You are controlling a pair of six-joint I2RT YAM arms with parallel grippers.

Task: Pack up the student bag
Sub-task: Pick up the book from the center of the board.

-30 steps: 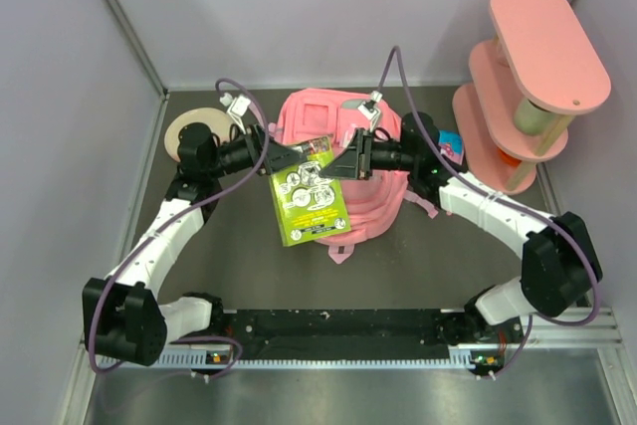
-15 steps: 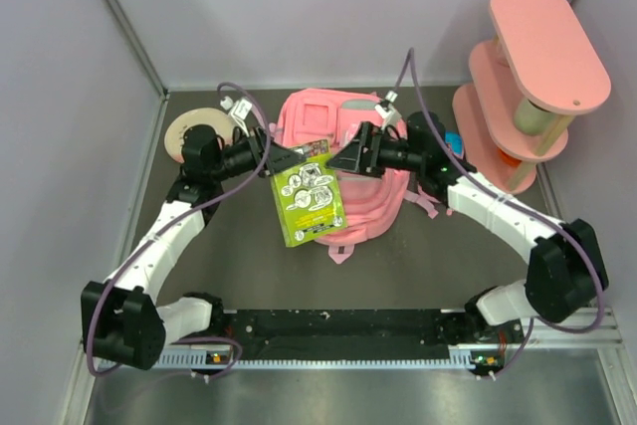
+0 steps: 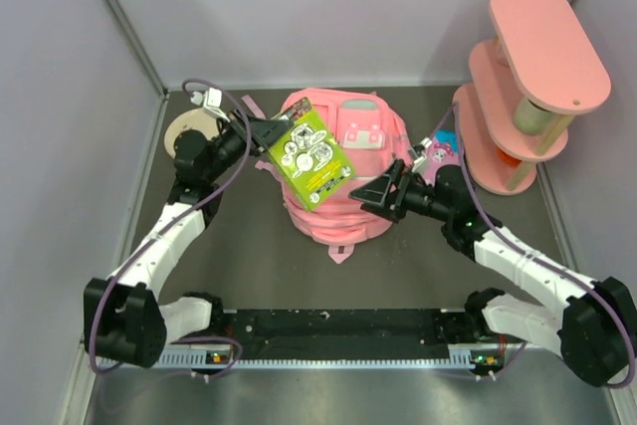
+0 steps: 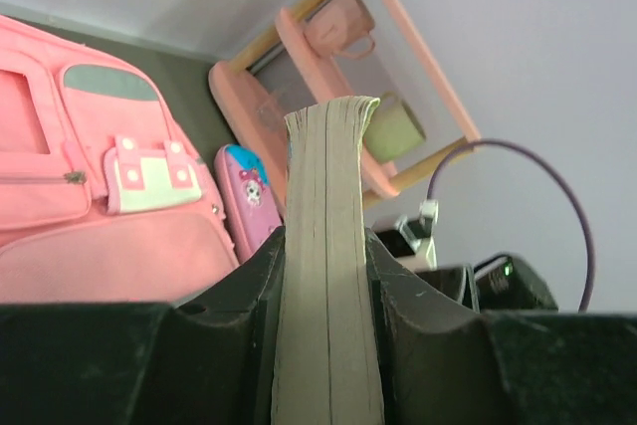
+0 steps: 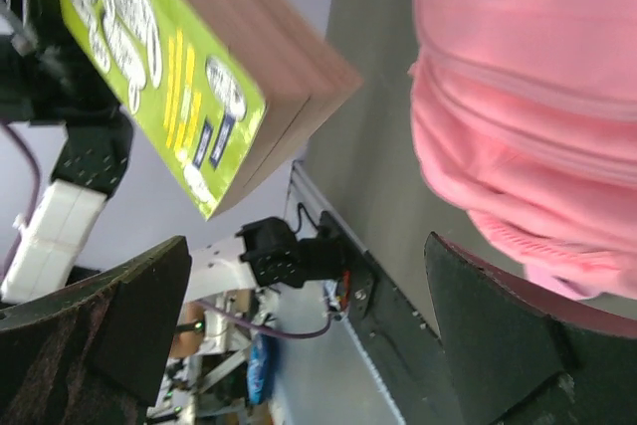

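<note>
From above: a dark table point(image 3: 239, 256), walled in lilac, bears the student bag point(image 3: 343, 216) at its far middle. The left gripper point(image 3: 271, 134) holds a green book point(image 3: 312, 158) over it, and the right gripper point(image 3: 376, 186) is beside its right edge. Left wrist: jaws clamped on the book. Right wrist: jaws wide apart.

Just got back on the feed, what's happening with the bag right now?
The left gripper is shut on a green book, holding it tilted in the air above the pink student bag, which lies on the table. The right gripper is open and empty beside the bag's near right edge. The book is not in the bag yet.
</note>
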